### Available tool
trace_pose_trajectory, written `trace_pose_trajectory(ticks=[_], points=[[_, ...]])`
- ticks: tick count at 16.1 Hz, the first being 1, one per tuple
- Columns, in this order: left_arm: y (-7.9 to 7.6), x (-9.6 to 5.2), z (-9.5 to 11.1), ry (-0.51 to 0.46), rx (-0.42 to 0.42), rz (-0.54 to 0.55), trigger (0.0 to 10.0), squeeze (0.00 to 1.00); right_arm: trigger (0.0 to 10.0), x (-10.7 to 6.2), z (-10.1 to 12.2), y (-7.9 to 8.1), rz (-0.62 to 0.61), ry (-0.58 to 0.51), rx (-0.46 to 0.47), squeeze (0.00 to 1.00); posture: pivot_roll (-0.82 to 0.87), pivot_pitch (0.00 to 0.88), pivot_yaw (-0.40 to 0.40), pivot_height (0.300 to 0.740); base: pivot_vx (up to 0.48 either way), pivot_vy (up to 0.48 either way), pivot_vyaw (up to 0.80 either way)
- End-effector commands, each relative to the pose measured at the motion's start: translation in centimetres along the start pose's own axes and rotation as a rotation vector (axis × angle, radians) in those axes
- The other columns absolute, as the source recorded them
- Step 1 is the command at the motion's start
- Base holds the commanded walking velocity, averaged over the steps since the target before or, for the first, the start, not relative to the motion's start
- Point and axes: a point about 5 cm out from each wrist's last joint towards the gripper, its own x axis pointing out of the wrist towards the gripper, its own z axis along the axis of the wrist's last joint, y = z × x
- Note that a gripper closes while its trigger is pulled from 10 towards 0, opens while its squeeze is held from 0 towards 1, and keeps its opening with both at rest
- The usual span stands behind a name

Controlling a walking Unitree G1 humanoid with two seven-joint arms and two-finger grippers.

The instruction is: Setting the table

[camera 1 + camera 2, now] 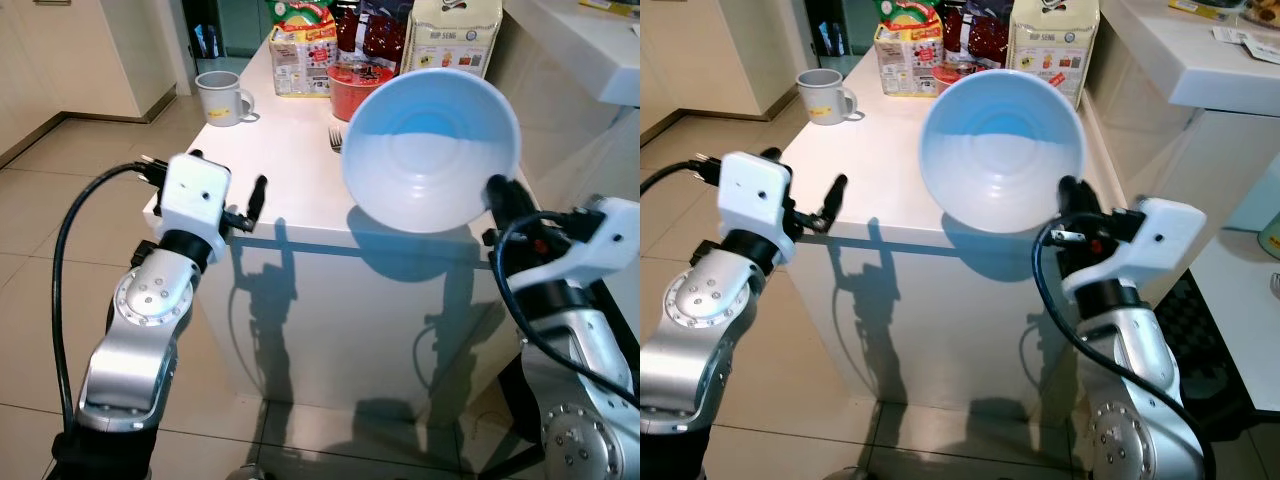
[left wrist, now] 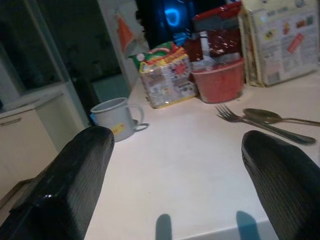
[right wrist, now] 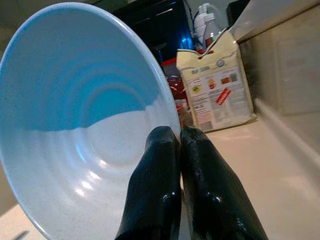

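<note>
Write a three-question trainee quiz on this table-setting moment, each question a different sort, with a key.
1. True or false: the right gripper pinches the rim of the bowl, which is tilted and held above the near edge of the table.
2. Which item lies on the table beside the fork?
A. a knife
B. a spoon
C. a pair of chopsticks
3. Fill in: the left gripper has its jaws ____ and holds nothing, at the table's near corner.

Key: 1 true. 2 B, the spoon. 3 open.
</note>
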Motion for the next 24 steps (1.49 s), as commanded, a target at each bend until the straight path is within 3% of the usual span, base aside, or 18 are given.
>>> trace_pose_trajectory(ticks=[1, 4, 9, 13, 17, 21, 24], points=[[0.1, 0.4, 0.4, -0.025, 0.017, 0.006, 10.0, 0.0, 10.0, -0.1, 0.5, 0.5, 0.01, -0.039, -0.038, 0.0, -0.01, 0.0, -0.007, 0.74, 0.0, 0.0, 0.0], [-0.7, 0.0, -0.3, -0.006, 0.051, -0.034, 10.0, 0.0, 10.0, 0.0, -1.0, 1.4, 0.069, 0.055, -0.114, 0.0, -0.01, 0.0, -0.014, 0.74, 0.0, -0.31, 0.0], [-1.0, 0.3, 0.1, -0.028, 0.015, -0.03, 10.0, 0.0, 10.0, 0.2, -1.6, 1.2, 0.106, 0.075, -0.123, 0.0, -0.03, 0.0, -0.003, 0.74, 0.0, -0.389, 0.0], [-2.0, -0.3, -1.0, 0.014, 0.001, -0.065, 10.0, 0.0, 10.0, -0.4, -2.7, 0.9, 0.194, 0.152, -0.139, 0.0, -0.05, 0.0, 0.019, 0.74, 0.0, -0.412, -0.51], [-2.1, 0.4, -1.3, 0.03, -0.004, -0.011, 10.0, 0.0, 10.0, 0.6, -3.0, 0.0, 0.096, 0.139, -0.052, 0.0, -0.02, 0.0, -0.01, 0.74, 0.0, -0.408, 0.0], [-1.9, 0.6, -1.9, 0.054, 0.009, 0.0, 10.0, 0.0, 10.0, 1.3, -5.8, -0.4, 0.093, 0.319, -0.16, 0.0, -0.03, 0.0, -0.01, 0.74, 0.0, -0.405, 0.0], [-2.5, 1.1, -1.9, 0.049, -0.018, -0.001, 10.0, 0.0, 10.0, 1.2, -6.0, -1.6, -0.004, 0.299, -0.153, 0.0, -0.02, 0.0, -0.007, 0.74, 0.0, -0.395, 0.0]])
